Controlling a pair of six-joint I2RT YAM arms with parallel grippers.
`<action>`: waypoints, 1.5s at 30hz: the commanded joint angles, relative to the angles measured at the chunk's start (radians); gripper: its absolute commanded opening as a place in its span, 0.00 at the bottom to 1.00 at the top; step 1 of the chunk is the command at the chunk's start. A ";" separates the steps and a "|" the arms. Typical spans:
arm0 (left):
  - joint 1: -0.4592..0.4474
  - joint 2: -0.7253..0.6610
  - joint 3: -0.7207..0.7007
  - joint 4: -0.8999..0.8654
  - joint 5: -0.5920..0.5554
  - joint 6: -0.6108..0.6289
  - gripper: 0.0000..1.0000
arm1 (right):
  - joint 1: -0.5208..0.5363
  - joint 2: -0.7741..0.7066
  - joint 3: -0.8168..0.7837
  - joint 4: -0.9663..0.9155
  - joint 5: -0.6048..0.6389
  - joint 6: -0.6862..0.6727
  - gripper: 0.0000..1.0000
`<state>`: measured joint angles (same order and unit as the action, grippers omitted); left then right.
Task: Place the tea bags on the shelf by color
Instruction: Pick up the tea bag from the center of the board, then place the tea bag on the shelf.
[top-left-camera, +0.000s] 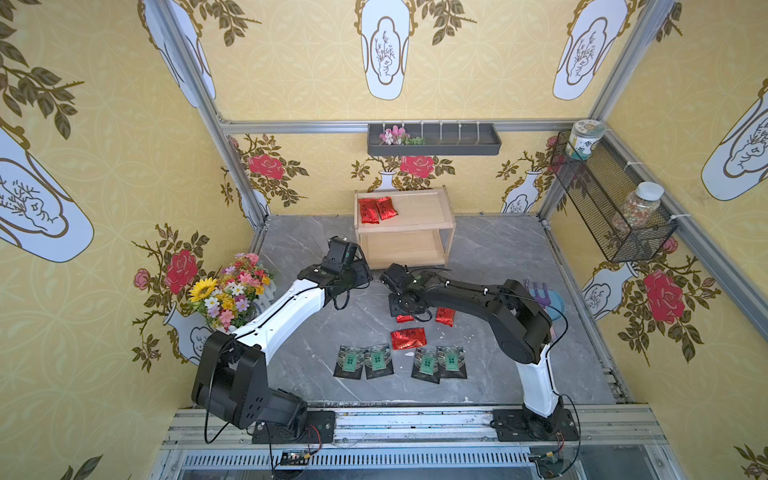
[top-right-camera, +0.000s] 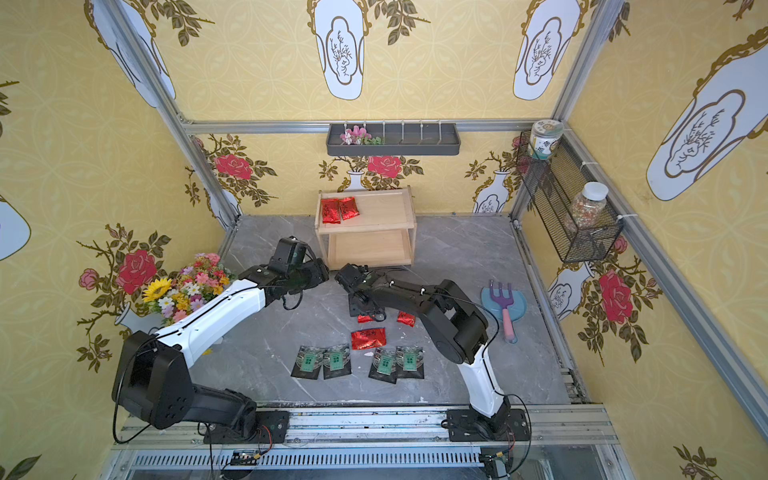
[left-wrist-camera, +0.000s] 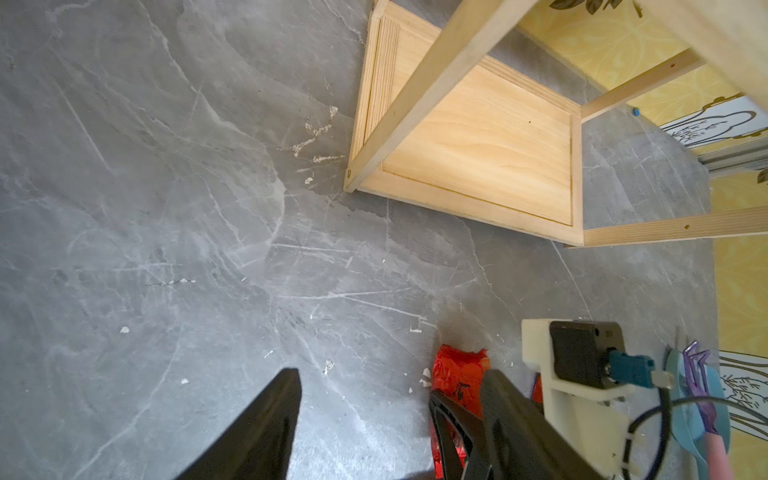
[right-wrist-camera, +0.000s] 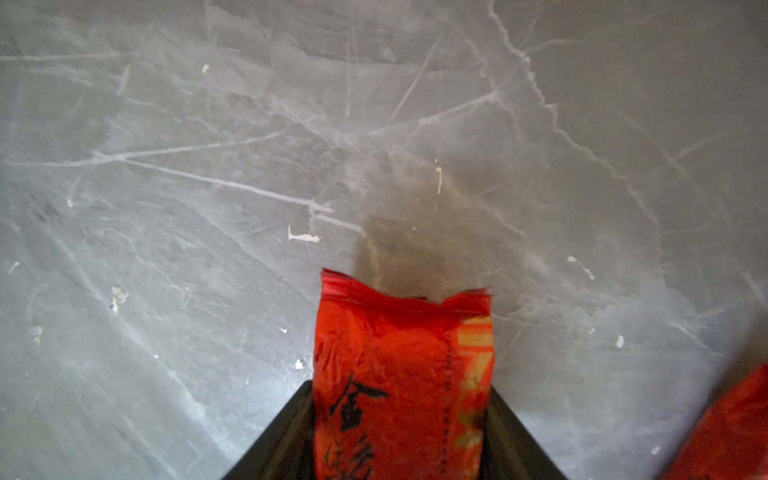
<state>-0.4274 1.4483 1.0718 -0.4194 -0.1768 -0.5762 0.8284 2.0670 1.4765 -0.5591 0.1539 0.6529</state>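
The grey table (top-left-camera: 498, 257) carries the shelf (top-left-camera: 419, 208) at its far side. Two red bags (top-left-camera: 368, 212) lie side by side at one end of the top tier, and nothing shows on the lower tier. The left gripper (left-wrist-camera: 392, 386) hangs near the shelf's front, jaws spread, with nothing between them. The right gripper (right-wrist-camera: 401, 384) is down at the table, and a red bag (right-wrist-camera: 399, 332) fills the gap between its fingers. Both fingers meet the bag's long edges, but whether they press or merely touch cannot be told. Another red bag (top-left-camera: 444, 316) lies just beside it and a third red bag (top-left-camera: 408, 338) lies nearer the arm bases. Four black bags (top-left-camera: 379, 360) sit in a row in front of that. The bag looks light, thin and crinkly, with slick foil, so a hard squeeze would probably buckle it and a loose one let it slide. The best hold seems to be across the narrow width near the middle, fingertips low to the table. In both top views the wrist covers most of this bag. In the right wrist view its near end runs out of frame and the foil hides the pad faces.
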 joint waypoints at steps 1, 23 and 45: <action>-0.001 0.002 0.005 -0.006 0.004 0.006 0.74 | -0.001 -0.022 0.011 -0.027 0.016 0.001 0.60; 0.010 -0.026 0.196 -0.062 0.060 0.024 0.74 | -0.180 -0.182 0.435 -0.150 -0.007 -0.267 0.61; 0.047 0.053 0.224 -0.057 0.085 0.042 0.74 | -0.344 0.217 0.904 0.023 -0.118 -0.324 0.65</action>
<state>-0.3820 1.4937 1.3045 -0.4751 -0.1020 -0.5446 0.4892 2.2776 2.3711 -0.5999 0.0547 0.3176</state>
